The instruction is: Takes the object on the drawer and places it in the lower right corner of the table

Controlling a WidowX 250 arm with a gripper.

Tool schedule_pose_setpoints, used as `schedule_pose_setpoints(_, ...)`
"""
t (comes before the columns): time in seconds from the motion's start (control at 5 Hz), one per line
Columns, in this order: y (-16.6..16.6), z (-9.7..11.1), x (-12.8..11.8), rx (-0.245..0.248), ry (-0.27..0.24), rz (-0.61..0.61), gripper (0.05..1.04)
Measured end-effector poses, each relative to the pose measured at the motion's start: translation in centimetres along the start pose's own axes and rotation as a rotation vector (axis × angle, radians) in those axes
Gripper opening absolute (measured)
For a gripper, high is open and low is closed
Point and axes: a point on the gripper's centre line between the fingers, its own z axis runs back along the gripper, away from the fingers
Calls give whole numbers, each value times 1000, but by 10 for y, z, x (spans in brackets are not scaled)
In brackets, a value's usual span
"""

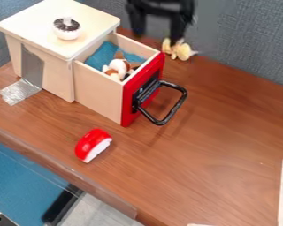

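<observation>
the knob sits atop the cabinet, on the view's left side of the jaws. expect a light, stiff part, possibly slippery and prone to roll; grip across the round white body, below the dark top. the jaws hang downward over the worktop's rear, spread apart, holding nothing. contact with the toy beneath cannot be determined.

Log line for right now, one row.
gripper open, at view's top | round white-and-dark object on cabinet top, not yet placed | drawer open, brown-and-white plush inside
</observation>
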Motion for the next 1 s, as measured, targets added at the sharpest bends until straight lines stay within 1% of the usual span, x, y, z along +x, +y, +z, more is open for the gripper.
schedule_pose_setpoints(0.2,28,24,8,23,-19,-50,1000)
schedule_pose_setpoints(0.4,59,38,8,63,-16,-68,1000)
schedule_pose_setpoints(0.6,91,49,5,113,-20,-49,1000)
schedule_pose_setpoints(0.8,114,55,0,129,-20,-21,1000)
schedule_pose_setpoints(1.0,134,48,-11,134,-1,20,1000)
